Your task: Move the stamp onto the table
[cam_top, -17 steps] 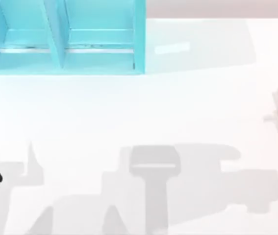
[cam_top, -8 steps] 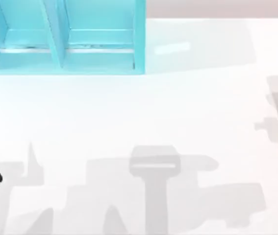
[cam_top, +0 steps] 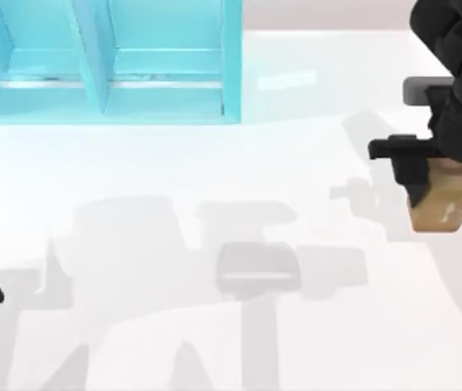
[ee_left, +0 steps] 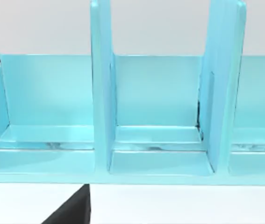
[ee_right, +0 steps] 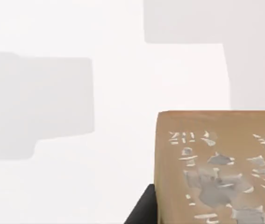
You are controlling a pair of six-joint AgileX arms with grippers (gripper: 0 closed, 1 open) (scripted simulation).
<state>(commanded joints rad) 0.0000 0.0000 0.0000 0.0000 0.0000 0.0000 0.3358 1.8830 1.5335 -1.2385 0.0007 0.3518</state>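
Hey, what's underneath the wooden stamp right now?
Bare white table lies around and below the stamp, held by the right gripper at the table's right side. The spot directly beneath is covered.

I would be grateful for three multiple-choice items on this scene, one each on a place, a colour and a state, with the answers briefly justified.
1. Where is the stamp in the top view?
A. inside a shelf compartment
B. near the table's right edge
C. at the table's left edge

2. What colour is the shelf unit?
A. turquoise blue
B. red
C. black

3. What is the right gripper doing?
A. hanging open with nothing in it
B. resting inside the shelf
C. holding the stamp

Answers: 1 B, the tan block sits at the right over the white table. 2 A, both the top and left wrist views show it turquoise. 3 C, the dark fingers close around the block's top.
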